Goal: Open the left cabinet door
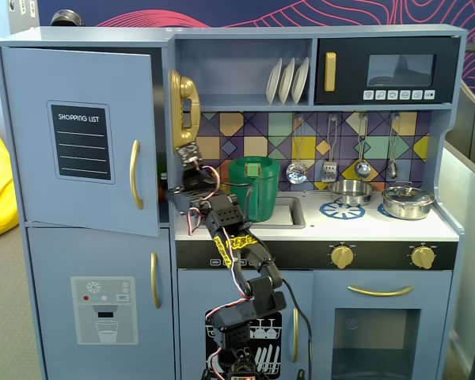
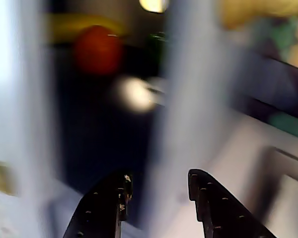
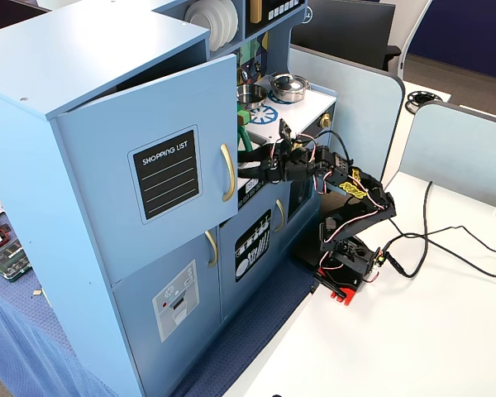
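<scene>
Fixed views: the large blue-grey cabinet door with black "SHOPPING LIST" chalkboard panel (image 1: 79, 142) (image 3: 161, 178) is seen swung partly open at the toy kitchen's upper left. The black end effector (image 3: 250, 169) (image 2: 156, 191) is positioned behind its free edge, jaws narrowly parted, nothing gripped.

The left cabinet door (image 1: 79, 138) looks like matt painted wood, its handle (image 1: 134, 174) glossy gold, its chalkboard panel (image 1: 80, 142) dull black, while the tool (image 3: 250, 168) is black plastic.

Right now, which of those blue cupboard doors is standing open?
The upper left door, the one with the black shopping-list board. Its handle edge has swung out from the frame; the dispenser door below sits flush.
</scene>
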